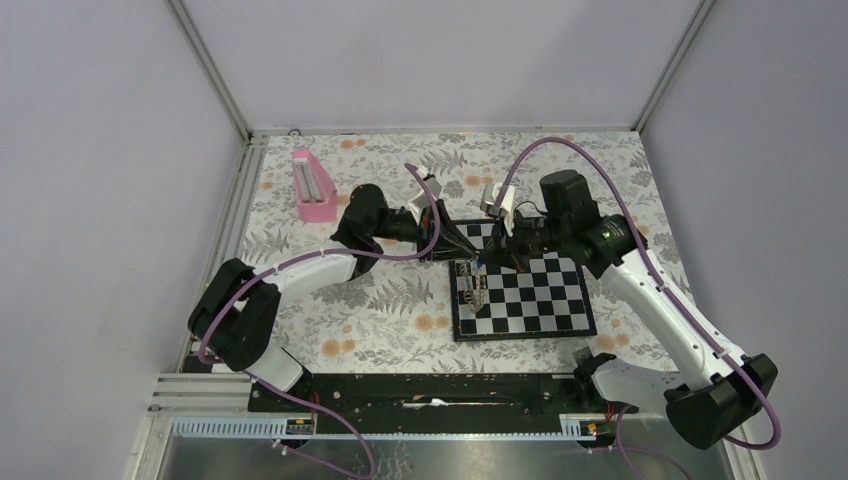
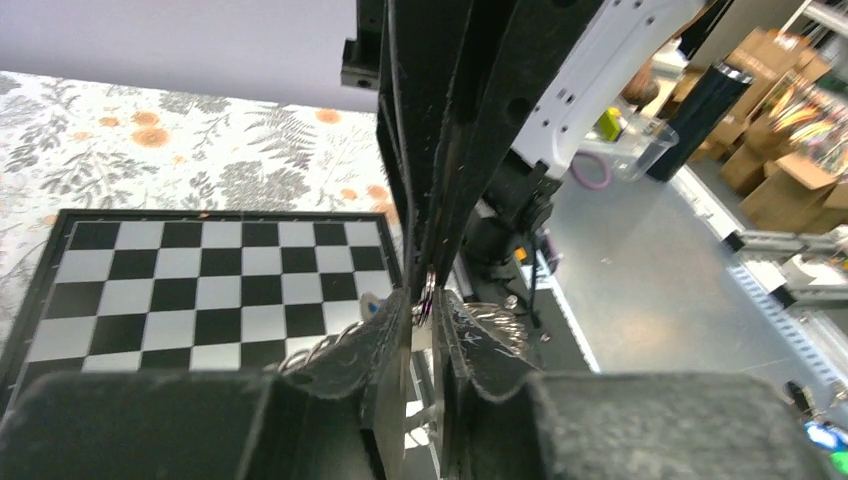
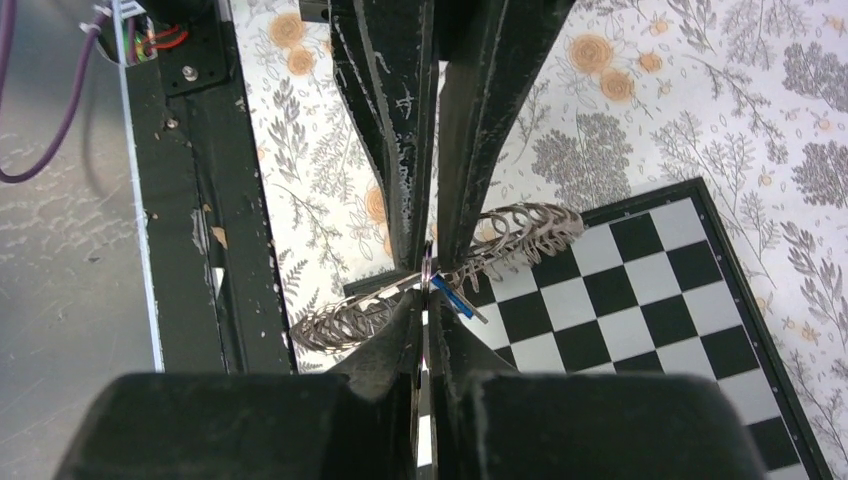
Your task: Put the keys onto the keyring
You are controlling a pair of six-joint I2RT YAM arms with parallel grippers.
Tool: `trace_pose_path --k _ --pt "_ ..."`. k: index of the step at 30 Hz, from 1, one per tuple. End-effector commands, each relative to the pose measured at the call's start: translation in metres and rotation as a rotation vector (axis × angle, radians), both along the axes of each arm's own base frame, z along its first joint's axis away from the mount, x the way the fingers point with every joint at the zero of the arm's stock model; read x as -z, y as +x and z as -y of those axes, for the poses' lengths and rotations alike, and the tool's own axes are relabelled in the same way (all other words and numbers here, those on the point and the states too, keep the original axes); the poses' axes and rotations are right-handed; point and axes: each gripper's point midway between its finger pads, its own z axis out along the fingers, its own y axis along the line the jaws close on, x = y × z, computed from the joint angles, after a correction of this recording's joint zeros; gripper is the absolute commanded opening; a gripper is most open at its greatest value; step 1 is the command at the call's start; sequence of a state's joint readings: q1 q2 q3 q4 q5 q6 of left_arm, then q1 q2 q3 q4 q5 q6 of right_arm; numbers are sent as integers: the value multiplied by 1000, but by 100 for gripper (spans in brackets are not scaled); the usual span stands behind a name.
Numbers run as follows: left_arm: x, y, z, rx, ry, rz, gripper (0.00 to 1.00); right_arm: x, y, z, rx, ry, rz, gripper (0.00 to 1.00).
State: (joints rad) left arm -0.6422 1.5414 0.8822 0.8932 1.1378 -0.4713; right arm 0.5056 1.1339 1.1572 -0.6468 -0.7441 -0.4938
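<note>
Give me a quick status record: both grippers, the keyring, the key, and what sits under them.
left gripper: slightly open at the keyring band, tip to tip with the other gripper
right gripper: closed on the band at the same spot
keyring: on edge between the two grippers, over the chessboard edge
key: blue head, at the band beside the fingertips; cannot tell whether it is threaded on
pink container: far left, away from the work

Our left arm (image 1: 312, 267) and right arm (image 1: 662, 300), white shells between bulky black joints, a purple cable (image 1: 560, 148) looping along each, our black fingers (image 3: 395, 150) long and tapered, scuffed with pale specks, a white block (image 1: 499, 204) at our right wrist
</note>
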Motion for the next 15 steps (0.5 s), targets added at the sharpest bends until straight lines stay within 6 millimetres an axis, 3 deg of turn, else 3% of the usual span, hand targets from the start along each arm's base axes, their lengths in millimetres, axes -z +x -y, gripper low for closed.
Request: trace_pose_path --k 1,7,15 --pt "-9 9 0 -15 36 140 23 -18 8 2 9 -12 63 0" --pt "-3 18 3 -30 96 185 35 -9 10 6 28 -96 17 0" --pt "-2 9 8 -3 89 186 36 -4 11 6 32 -176 -7 0"
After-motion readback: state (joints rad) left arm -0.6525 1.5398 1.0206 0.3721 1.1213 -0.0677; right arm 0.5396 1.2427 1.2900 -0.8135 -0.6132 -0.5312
